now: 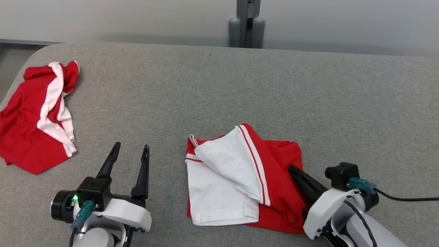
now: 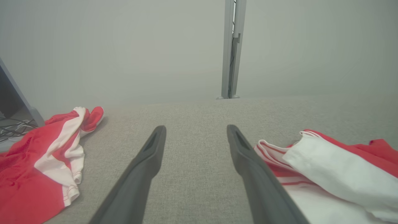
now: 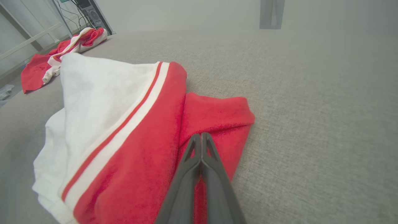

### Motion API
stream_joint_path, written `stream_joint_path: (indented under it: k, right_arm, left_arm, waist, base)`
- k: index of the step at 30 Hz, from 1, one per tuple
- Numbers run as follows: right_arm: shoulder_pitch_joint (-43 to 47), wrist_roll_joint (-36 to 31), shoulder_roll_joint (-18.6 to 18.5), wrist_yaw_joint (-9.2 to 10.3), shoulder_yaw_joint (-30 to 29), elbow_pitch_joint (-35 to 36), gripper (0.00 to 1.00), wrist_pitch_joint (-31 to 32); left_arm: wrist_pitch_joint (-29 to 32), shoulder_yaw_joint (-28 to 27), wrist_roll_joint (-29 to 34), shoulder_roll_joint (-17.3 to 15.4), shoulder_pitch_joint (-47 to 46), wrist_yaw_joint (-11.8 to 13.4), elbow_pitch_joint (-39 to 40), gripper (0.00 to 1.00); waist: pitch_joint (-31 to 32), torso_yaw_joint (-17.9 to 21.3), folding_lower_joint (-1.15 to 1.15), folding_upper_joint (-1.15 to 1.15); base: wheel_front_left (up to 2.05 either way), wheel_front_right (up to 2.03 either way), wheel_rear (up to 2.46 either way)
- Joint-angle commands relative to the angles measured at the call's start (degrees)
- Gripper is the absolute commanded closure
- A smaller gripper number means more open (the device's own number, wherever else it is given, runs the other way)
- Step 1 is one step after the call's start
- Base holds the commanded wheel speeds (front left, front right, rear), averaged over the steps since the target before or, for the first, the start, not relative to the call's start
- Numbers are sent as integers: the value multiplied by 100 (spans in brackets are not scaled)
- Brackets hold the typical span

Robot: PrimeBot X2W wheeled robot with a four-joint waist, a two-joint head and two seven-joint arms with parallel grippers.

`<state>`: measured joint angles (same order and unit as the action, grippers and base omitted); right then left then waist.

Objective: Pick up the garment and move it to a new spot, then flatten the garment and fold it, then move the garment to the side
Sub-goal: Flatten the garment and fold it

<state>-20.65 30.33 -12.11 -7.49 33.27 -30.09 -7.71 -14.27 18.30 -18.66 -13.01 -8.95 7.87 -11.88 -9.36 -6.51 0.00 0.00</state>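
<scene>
Jaws of the right gripper [image 3: 201,134] are pressed together with nothing between them, tips over the red side of the garment [image 1: 226,178]. The left gripper [image 1: 132,145] stands spread wide above the bare table [image 1: 240,85], the garment just to its right. A second red-and-white garment [image 1: 31,120] lies farther off to its left.

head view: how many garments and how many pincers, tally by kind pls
garments: 2 (middle garment, partly folded; far-left garment, crumpled)
pincers: 2 (left pincer, open; right pincer, shut, lying on the middle garment)
total: 4
</scene>
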Motion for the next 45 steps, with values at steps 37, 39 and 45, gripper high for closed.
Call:
stream_joint_path:
  k: [37, 39, 45]
  right_arm:
    - [-1009, 1066, -207, -1, 3196, 45, 100, -764]
    - [-1037, 1029, -166, -1, 3123, -12, 100, -763]
    - [-1216, 877, 178, -1, 2721, -421, 100, -765]
  left_arm:
    - [-81, -312, 162, 176, 64, -205, -151, 0]
    - [-81, -315, 167, 183, 63, -216, -150, 0]
    - [-82, -286, 201, 235, 16, -283, -207, 0]
  waist:
    - [122, 0, 0, 0]
    - [120, -4, 0, 0]
    - [120, -89, 0, 0]
  base:
    - [0, 0, 0]
    - [0, 0, 0]
    - [0, 0, 0]
